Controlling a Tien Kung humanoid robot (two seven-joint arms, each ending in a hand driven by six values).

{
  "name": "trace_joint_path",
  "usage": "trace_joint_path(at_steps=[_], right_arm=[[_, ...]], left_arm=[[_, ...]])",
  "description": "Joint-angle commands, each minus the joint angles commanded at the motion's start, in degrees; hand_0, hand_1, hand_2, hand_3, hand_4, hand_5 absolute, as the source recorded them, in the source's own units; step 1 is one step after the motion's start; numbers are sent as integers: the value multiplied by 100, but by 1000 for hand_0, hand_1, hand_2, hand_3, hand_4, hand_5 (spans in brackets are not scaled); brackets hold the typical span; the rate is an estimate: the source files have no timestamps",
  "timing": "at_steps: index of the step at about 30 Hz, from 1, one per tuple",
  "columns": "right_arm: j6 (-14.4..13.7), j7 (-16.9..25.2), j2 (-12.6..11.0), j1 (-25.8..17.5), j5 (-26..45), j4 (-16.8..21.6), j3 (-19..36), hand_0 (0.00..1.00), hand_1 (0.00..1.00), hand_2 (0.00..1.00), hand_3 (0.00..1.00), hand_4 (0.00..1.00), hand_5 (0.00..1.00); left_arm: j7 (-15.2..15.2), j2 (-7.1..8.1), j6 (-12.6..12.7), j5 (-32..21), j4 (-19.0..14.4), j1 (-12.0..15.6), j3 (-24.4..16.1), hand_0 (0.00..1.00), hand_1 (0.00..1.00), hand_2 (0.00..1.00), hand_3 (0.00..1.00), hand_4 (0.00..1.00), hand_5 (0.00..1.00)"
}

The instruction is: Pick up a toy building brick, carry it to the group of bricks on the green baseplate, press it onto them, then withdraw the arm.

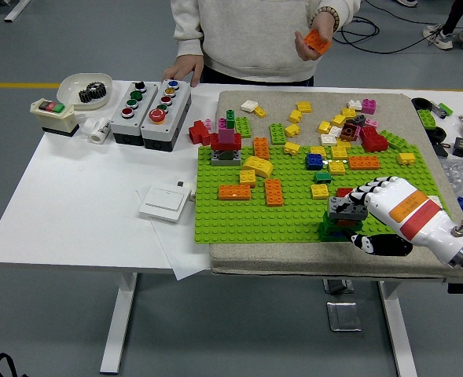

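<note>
Right hand (390,206) over the near right corner of the green baseplate (239,216), fingers (365,191) clamped on a grey brick (347,207) resting atop a small red-and-green stack (339,227). At the bench's (74,204) far side, a person's hand (314,39) holding an orange brick (318,38), the other hand (185,69) resting on the bench edge.

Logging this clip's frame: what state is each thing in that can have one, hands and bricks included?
Right hand: shut on the grey brick.
Grey brick: held on top of the small brick stack.
Brick stack: standing at the green baseplate's near right edge.
Green baseplate: flat on the grey mat, bricks scattered over it.
Person's hand: raised, holding an orange brick.
Person's other hand: resting on the table edge.
</note>
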Motion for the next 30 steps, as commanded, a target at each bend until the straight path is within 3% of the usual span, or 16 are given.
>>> trace_joint_path(at_steps=[30], right_arm=[[8, 127, -23, 39, 114, -132, -27, 489, 506, 571, 566, 667, 307]], left_arm=[[9, -1, -10, 14, -1, 4, -10, 646, 709, 729, 579, 650, 645]])
